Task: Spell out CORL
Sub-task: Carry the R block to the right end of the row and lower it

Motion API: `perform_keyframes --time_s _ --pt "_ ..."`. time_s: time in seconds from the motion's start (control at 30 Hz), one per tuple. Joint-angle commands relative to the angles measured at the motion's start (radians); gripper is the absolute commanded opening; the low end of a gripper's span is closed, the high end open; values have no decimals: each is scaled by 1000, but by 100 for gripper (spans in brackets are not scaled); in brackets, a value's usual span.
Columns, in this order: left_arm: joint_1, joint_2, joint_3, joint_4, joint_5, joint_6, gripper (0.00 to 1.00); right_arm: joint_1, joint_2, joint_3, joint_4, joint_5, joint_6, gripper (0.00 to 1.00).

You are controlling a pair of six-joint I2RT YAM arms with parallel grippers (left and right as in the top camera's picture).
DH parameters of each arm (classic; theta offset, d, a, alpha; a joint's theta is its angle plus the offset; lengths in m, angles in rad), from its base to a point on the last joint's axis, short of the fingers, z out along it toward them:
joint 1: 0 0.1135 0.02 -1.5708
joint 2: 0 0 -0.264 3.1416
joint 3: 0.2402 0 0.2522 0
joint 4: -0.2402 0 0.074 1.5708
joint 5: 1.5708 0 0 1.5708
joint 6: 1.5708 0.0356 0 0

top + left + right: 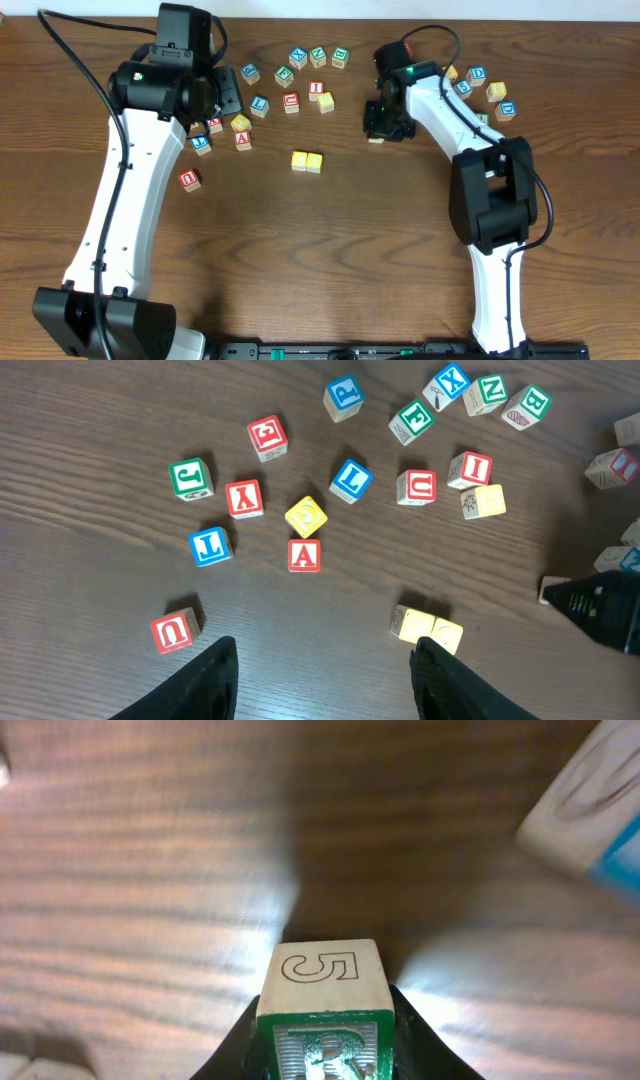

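R cube [322,1010], green-bordered face with an R and a 5 on the next side, is pinched between the fingers of the right gripper [380,132], right of table centre toward the far edge; cannot tell if it rests on the table [330,260] or is just off it

yellow cube pair [307,161] sits near the middle of the table, both touching side by side, left of the R cube and apart from it

L cube [259,105], blue letter, lies left of centre toward the far edge among loose cubes, touching none of them

left gripper [325,682] hangs over the left half with fingers spread, nothing between them; yellow cube pair just beside one fingertip in the left wrist view

red A cube [243,139] and red U cube [189,179] sit left of the pair; more cubes scattered along the far edge and far-right corner
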Motion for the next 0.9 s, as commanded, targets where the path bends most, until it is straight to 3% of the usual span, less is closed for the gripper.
perform_keyframes --time_s 0.0,0.87 --pt "2 -8 7 0 -3 -2 55 49 31 -25 -44 -29 7 23" --pt "2 -8 7 -38 -2 -2 55 256 31 -26 -65 9 77 28"
